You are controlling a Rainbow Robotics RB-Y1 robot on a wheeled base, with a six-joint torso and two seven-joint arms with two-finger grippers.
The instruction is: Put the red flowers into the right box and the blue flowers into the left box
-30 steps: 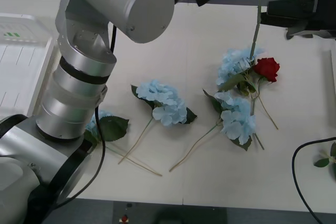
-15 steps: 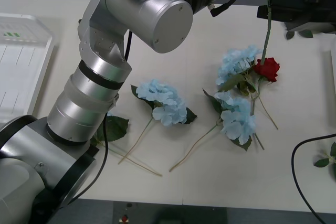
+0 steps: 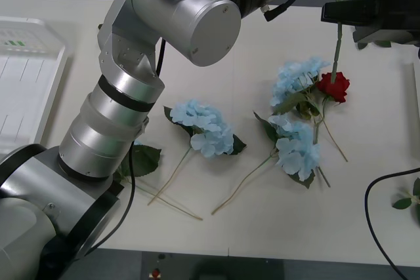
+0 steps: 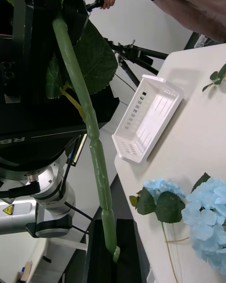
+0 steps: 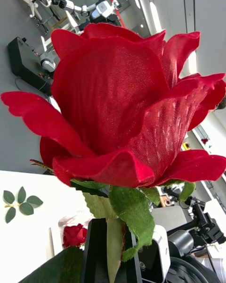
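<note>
A red flower (image 5: 122, 99) is held up above the table, with my left gripper (image 5: 113, 238) shut on the stem just under the head. Its long green stem (image 3: 336, 40) hangs down past my right gripper (image 3: 328, 12). That gripper's black fingers (image 4: 134, 254) are shut on the stem (image 4: 89, 122). A second red flower (image 3: 335, 86) lies on the table among three blue flowers (image 3: 203, 128) (image 3: 296, 145) (image 3: 296, 77). Another blue flower (image 3: 134, 157) lies partly under my left arm (image 3: 170, 4). The left box (image 3: 26, 77) (image 4: 148, 118) is at the table's left. Only a thin rim of the right box (image 3: 417, 90) shows.
A black cable (image 3: 377, 191) loops over the table's front right. Loose green leaves (image 3: 407, 201) lie beside it, and more (image 3: 377, 42) near the right gripper. A third red flower (image 5: 74, 236) lies on something white.
My left arm has moved slightly right, and the right gripper has closed on the hanging stem. The flowers on the table have not moved.
</note>
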